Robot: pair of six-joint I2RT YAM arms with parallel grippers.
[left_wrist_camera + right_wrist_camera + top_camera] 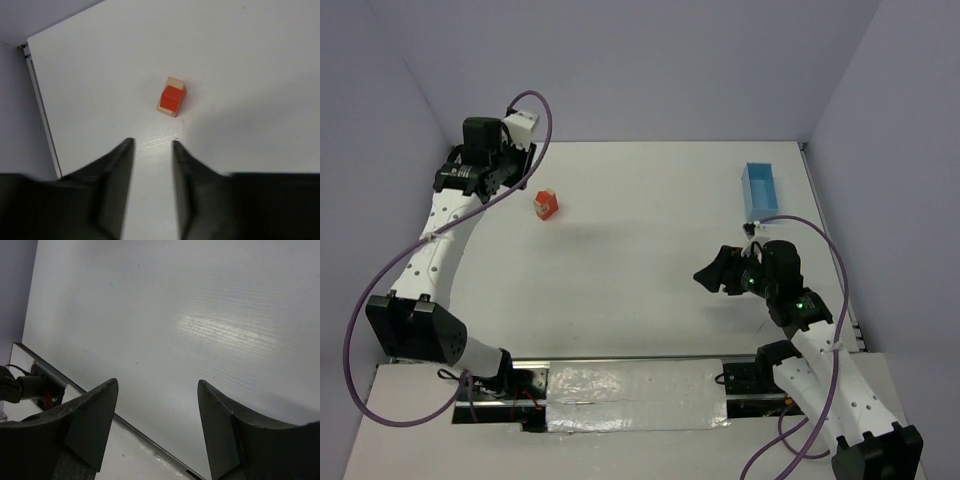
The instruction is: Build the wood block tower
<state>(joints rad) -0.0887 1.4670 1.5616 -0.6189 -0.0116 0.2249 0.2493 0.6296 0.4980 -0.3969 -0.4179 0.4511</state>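
White table. L arm reaches to far-left, R arm bent at near-right. Light blue box at far-right edge. Left gripper: fingers spread, nothing btwn. Right gripper: jaws wide apart, empty, over bare table. Wood block tower, red cube on tan base, stands far-left, well below the L fingertips, not touching.

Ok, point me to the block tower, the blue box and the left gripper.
block tower (172,97), left wrist view, on its red block.
blue box (759,190), top view, on its open inside.
left gripper (152,144), left wrist view, midway between its fingertips.
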